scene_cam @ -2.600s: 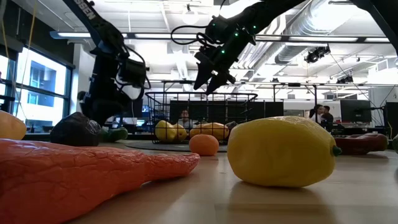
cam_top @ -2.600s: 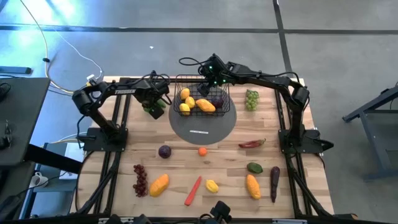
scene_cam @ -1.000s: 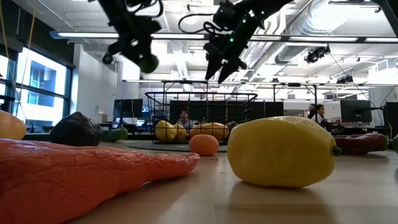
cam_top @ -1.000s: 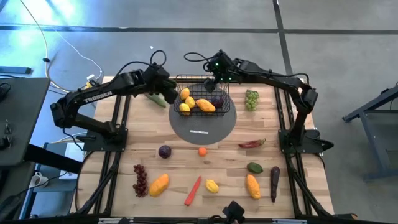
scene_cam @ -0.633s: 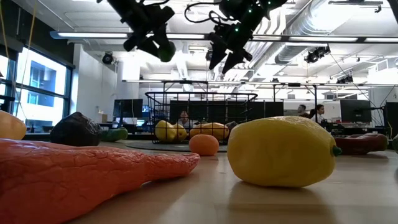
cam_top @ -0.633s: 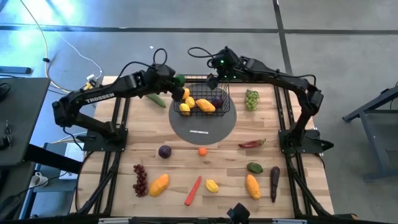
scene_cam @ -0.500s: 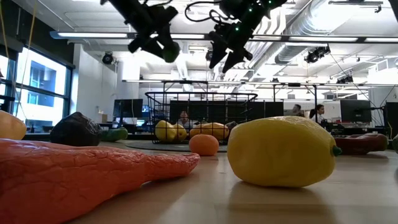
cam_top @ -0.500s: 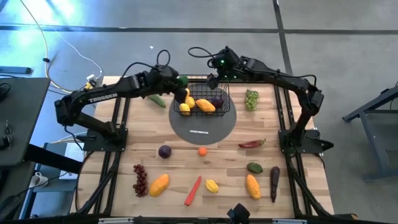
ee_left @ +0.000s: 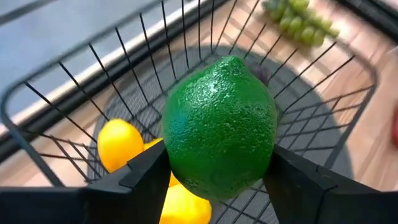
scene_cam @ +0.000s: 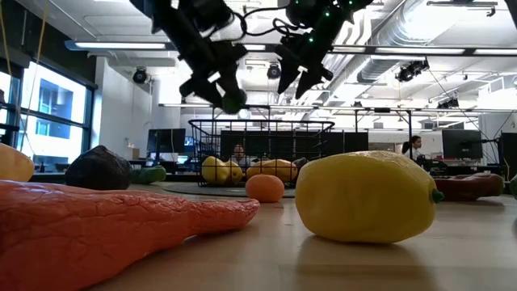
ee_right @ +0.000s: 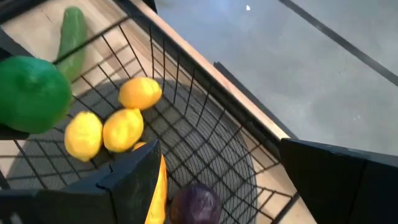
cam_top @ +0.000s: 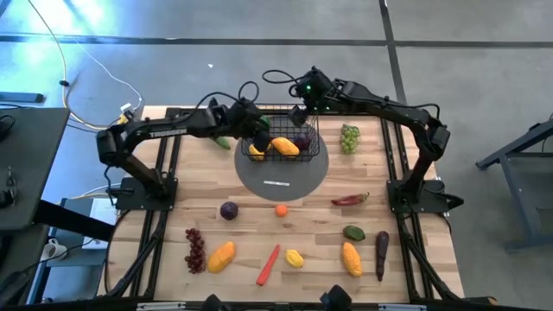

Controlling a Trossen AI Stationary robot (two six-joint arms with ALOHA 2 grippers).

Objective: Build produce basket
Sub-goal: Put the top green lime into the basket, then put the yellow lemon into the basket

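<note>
A grey round mat [cam_top: 282, 177] lies on the wooden table [cam_top: 415, 259].

You're getting even, bright light on the table [cam_top: 173, 216] from above, with a blue-white glare patch on the floor [cam_top: 86, 34] at the far left corner. Down low, the ceiling lights [scene_cam: 452, 50] and the window [scene_cam: 48, 113] burn bright, so both arms read as dark silhouettes against them. The near lemon [scene_cam: 363, 196] and the orange carrot [scene_cam: 105, 222] are big and soft, slightly out of focus; the basket [scene_cam: 262, 141] behind is sharper. In your left wrist view the green lime [ee_left: 219, 127] is crisp, while the green grapes [ee_left: 298, 18] smear with blur. The right wrist view is evenly lit, its edges soft.
</note>
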